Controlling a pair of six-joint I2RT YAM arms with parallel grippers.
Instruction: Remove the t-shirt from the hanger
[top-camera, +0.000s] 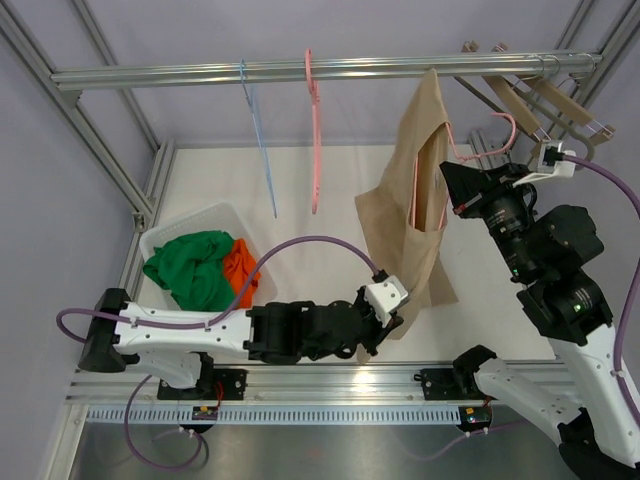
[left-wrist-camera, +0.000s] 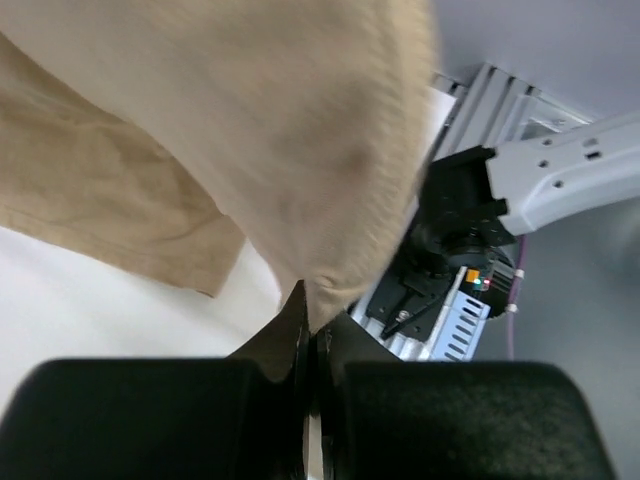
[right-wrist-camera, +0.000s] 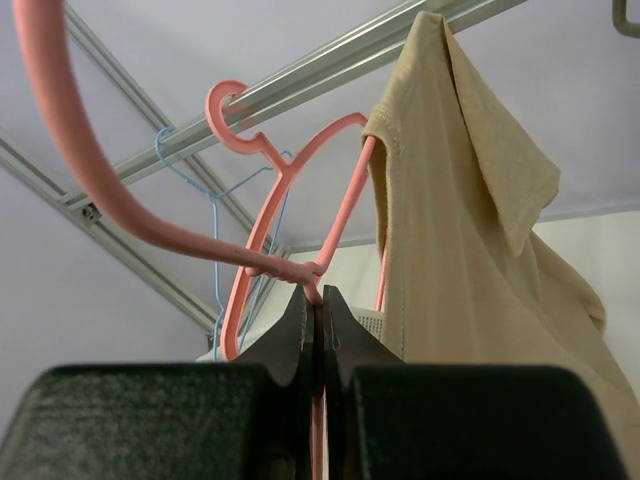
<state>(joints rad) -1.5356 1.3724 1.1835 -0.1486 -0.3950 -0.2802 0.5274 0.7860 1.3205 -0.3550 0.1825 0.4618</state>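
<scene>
1. The rail (top-camera: 320, 70) crosses the top of the overhead frame. The t-shirt's top reaches up to it right of centre, and you cannot tell whether it touches.
2. The t-shirt (top-camera: 405, 215) hangs centre-right, tan, limp and light. Expect it to stretch and drag rather than slide cleanly. The hem is a sound place to hold, so pull gently.
3. The hanger (right-wrist-camera: 270, 266) is thin pink wire, partly inside the cloth, with its hook poking out to the right. It looks stiff but springy, so take it at the neck.
4. Your right gripper (right-wrist-camera: 315, 295) is clamped on that twisted neck.
5. Your left gripper (left-wrist-camera: 310, 335) is pinched tight on the t-shirt's lower corner, bottom centre of its wrist view.
</scene>
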